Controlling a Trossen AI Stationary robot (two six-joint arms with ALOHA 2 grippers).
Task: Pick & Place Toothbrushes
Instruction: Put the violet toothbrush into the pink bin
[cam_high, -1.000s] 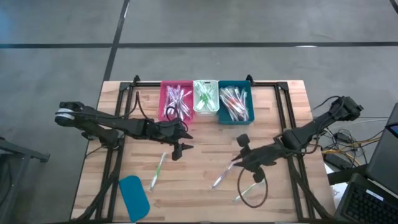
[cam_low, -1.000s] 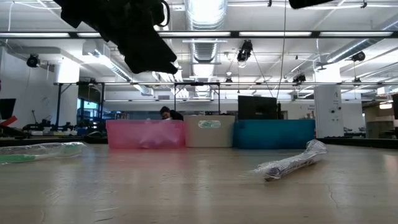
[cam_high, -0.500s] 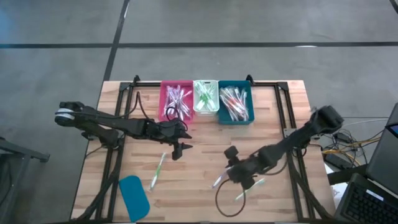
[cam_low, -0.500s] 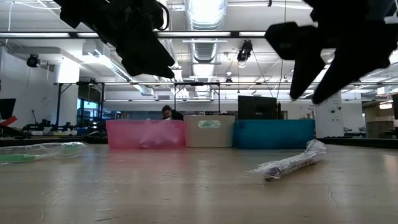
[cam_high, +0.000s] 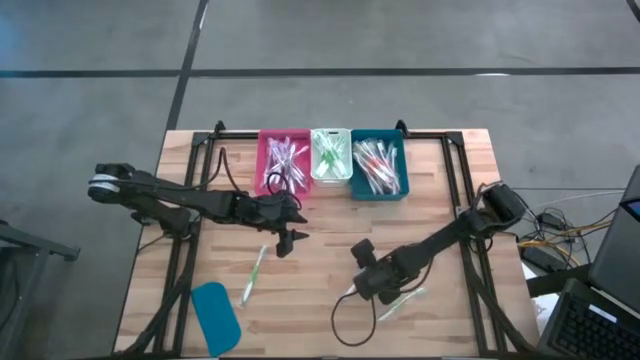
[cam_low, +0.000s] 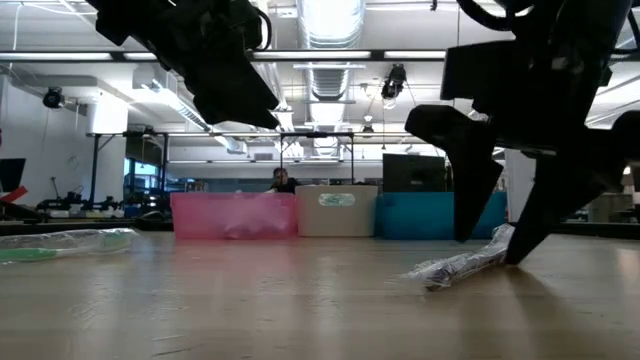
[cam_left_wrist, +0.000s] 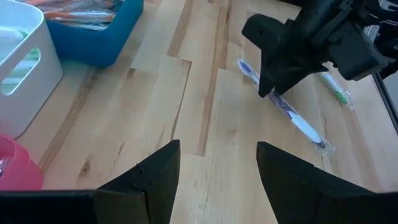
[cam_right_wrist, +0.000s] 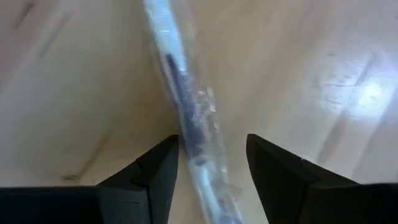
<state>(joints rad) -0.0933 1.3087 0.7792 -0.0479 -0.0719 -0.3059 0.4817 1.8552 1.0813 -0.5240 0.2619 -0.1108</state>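
Purple toothbrush (cam_right_wrist: 186, 99) in its clear wrapper lies flat on the table (cam_high: 450, 200), front-right of centre, well short of the bins. Right gripper (cam_right_wrist: 208, 171) is low over it w/ fingers apart, one each side of the handle, nothing held yet. In the left wrist view the same brush (cam_left_wrist: 292, 115) runs out at a slant from under that gripper (cam_left_wrist: 277, 78); in the low view the wrapper (cam_low: 465, 262) sits by the gripper's (cam_low: 495, 225) finger tips, apparently at table height.

Step in hand, I'd say: the grab. To do it well: keep the handle centred in the gap, fingers square across the stick, not along it. Go all the way down so the tips sit beside the stick, then close. The wrapper looks slick and crinkly, so a shallow pinch may catch film only and let the brush slide. Close slow, then lift straight up before swinging toward the bins.

A green brush (cam_high: 400, 303) lies just beside it, to the right. Pls don't sweep it. Another green one (cam_high: 255, 272) lies left of centre, near the teal lid (cam_high: 214, 312).

At the back: pink bin (cam_high: 283, 163), white bin (cam_high: 331, 155), teal bin (cam_high: 378, 166), all w/ brushes inside. Purple likely goes to pink.

Left gripper (cam_left_wrist: 214, 168) hovers mid-table, fingers half open, empty, waiting.
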